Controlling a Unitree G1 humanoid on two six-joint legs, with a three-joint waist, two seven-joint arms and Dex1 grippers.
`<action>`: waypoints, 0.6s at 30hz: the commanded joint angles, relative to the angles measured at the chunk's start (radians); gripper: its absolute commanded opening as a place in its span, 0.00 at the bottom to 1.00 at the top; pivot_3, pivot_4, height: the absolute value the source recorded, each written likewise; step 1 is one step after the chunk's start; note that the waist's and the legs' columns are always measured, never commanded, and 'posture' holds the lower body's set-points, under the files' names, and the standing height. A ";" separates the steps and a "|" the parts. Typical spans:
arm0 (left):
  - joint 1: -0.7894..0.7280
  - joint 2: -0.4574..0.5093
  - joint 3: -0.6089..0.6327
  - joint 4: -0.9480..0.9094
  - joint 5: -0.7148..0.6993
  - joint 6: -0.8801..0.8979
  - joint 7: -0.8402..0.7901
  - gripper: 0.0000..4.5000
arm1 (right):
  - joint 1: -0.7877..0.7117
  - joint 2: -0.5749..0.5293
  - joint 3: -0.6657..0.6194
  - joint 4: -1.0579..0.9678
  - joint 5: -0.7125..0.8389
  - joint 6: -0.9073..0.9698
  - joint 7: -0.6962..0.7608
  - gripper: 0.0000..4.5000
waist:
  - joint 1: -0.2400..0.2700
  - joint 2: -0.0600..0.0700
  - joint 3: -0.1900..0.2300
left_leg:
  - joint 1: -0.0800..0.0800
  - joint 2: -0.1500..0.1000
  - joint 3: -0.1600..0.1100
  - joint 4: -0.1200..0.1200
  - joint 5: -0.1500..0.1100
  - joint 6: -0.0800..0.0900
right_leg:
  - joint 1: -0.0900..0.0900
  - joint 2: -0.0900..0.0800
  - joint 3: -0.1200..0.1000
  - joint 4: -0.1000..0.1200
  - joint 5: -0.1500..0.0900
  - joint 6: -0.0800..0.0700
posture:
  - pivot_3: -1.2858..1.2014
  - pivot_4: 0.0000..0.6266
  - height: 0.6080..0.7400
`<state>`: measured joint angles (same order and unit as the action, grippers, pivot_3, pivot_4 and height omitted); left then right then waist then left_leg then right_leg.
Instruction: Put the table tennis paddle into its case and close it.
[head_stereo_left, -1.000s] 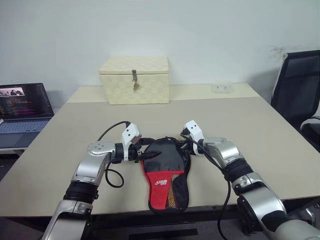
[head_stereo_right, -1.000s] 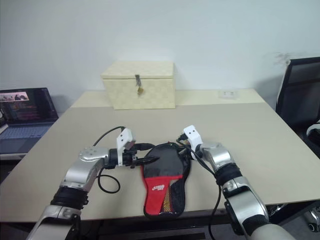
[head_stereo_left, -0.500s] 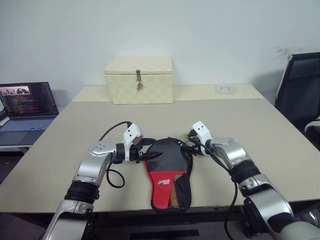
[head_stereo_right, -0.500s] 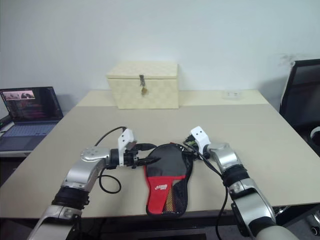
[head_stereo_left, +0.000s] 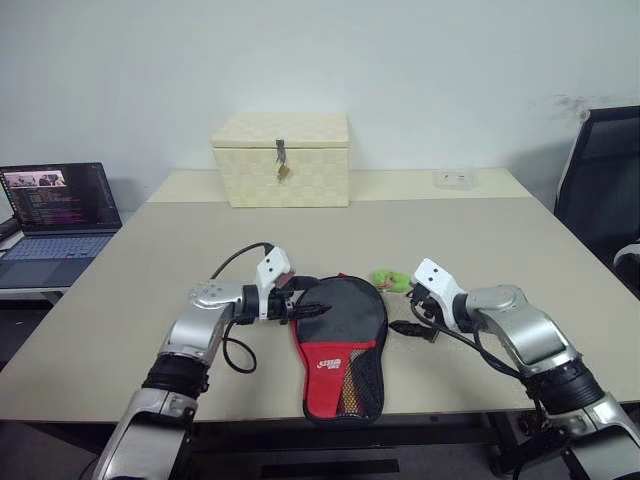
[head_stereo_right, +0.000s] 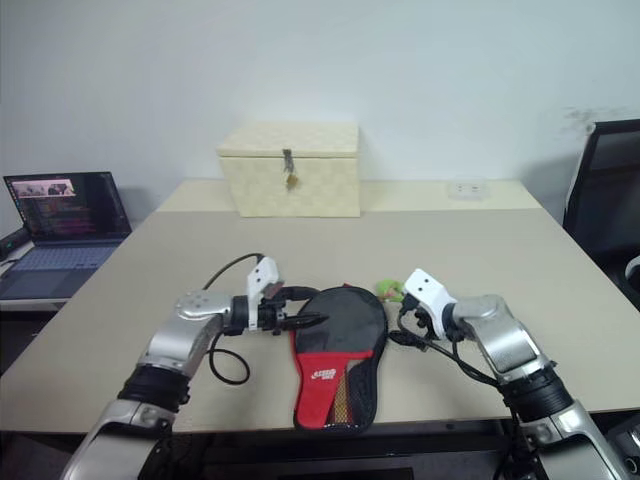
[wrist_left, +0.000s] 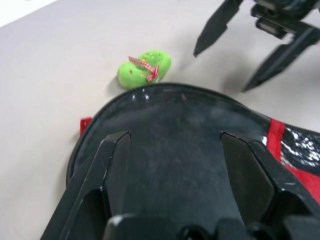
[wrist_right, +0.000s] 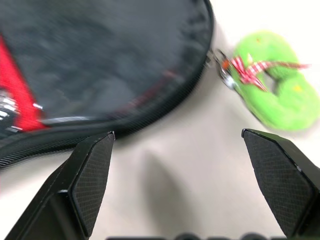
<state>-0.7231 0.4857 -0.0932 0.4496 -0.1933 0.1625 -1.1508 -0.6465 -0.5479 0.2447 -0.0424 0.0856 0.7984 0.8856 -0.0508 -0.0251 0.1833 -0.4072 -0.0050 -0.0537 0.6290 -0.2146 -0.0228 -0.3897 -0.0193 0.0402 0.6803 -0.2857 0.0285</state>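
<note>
Pinning the case (head_stereo_left: 340, 345) with my left gripper (head_stereo_left: 308, 311), fingers straddling its round head's edge. Case lies on the table (head_stereo_left: 500, 240), long axis toward me. My right gripper (head_stereo_left: 412, 322) hangs wide, empty, beside that head, near its green zip charm (head_stereo_left: 392, 280).
</note>
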 joint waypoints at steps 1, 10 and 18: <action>-0.036 -0.008 -0.005 0.028 0.006 -0.036 -0.013 0.69 | 0.009 -0.007 -0.063 -0.078 0.054 0.027 -0.008 1.00 | 0.001 0.000 0.000 | 0.000 0.000 0.000 0.000 0.000 0.000 | 0.000 0.000 0.000 0.000 0.000 0.000 | 0.52 0.24 1.00; -0.092 -0.052 -0.046 0.220 0.055 -0.114 -0.042 0.69 | -0.103 -0.036 -0.021 0.236 -0.117 -0.381 -0.121 1.00 | 0.003 0.000 0.000 | 0.000 -0.001 0.001 0.001 0.000 0.000 | 0.000 0.000 0.000 0.000 0.000 0.000 | 0.52 0.24 1.00; -0.135 -0.111 -0.063 0.345 0.102 -0.189 -0.047 0.69 | -0.248 0.060 0.083 0.660 -0.272 -0.707 -0.181 1.00 | 0.000 0.000 0.000 | -0.001 -0.001 0.002 0.000 0.000 0.000 | -0.001 0.000 0.000 0.000 0.000 0.000 | 0.52 0.24 1.00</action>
<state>-0.8329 0.3738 -0.1564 0.7941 -0.0941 -0.0004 -1.1912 -0.8591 -0.4901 0.3184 0.5729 -0.1524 0.1643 0.7203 -0.0504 -0.0255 0.1837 -0.4081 -0.0059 -0.0521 0.6293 -0.2145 -0.0228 -0.3906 -0.0189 0.0406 0.6801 -0.2858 0.0290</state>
